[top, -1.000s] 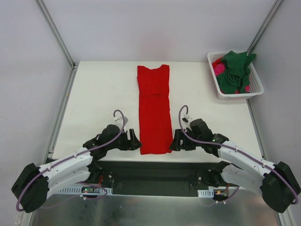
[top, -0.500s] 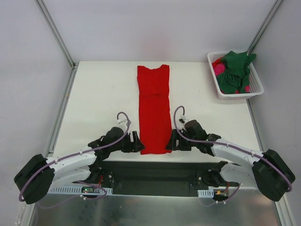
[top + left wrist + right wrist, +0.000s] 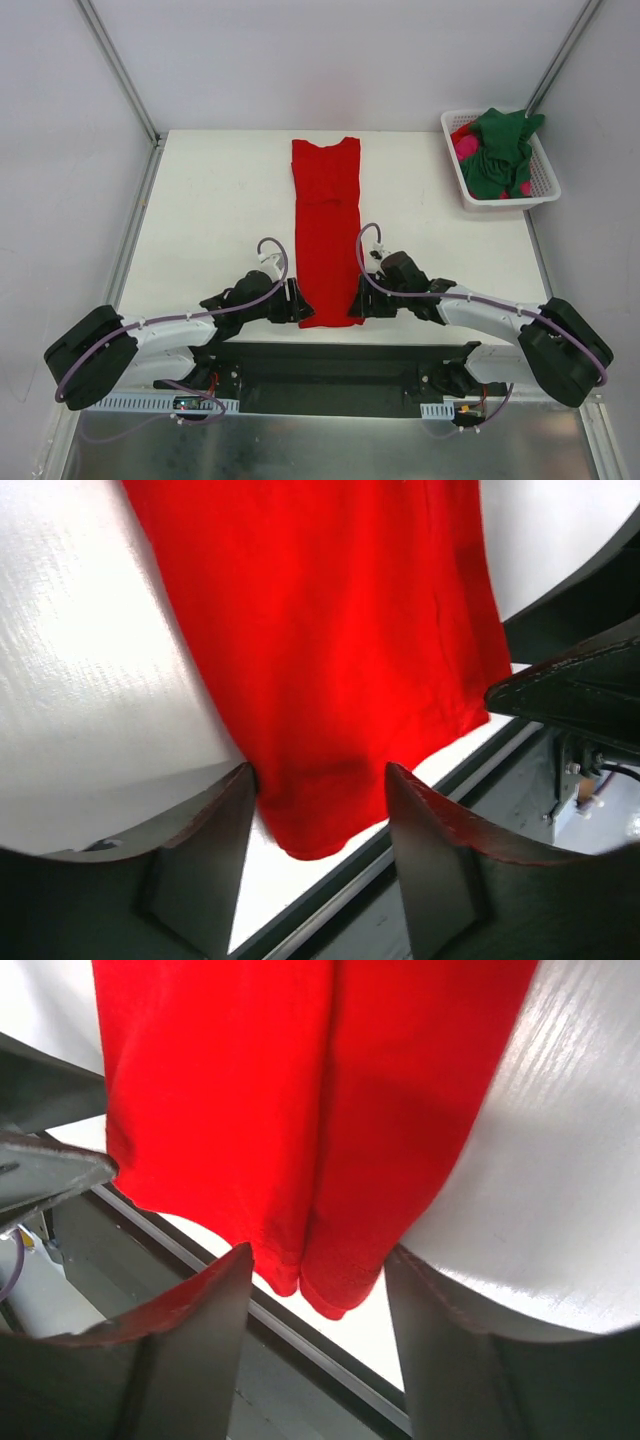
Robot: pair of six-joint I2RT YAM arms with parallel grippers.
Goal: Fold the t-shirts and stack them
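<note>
**A:** Item one, red t-shirt (image 3: 327, 235). Where is it lying?

**B:** It is lying flat down the middle of the table (image 3: 220, 200), folded into a long narrow strip. The collar end is pointing away and the hem is sitting at the near edge.

**A:** Item two, left gripper (image 3: 296, 303). Condition?

**B:** Over the last second it has been sliding inward to the hem's left corner. Its jaws are standing about half parted and narrowing, with the corner lying between them. It is not pinching the cloth yet.

**A:** Item three, right gripper (image 3: 360, 300).

**B:** Same entry, mirrored. It has come in against the hem's right corner, and its jaws are closing but are still apart. The doubled red edge is sitting in the gap, unheld.

**A:** Meaning for the job?

**B:** Both arms look to be lining up a two-corner grasp, likely for carrying the hem toward the collar.

**A:** Remaining stock?

**B:** The green t-shirt (image 3: 497, 150) and pink t-shirt (image 3: 465, 148) are waiting, bunched in the basket (image 3: 548, 190) at the far right. Nothing is stacked yet.
</note>
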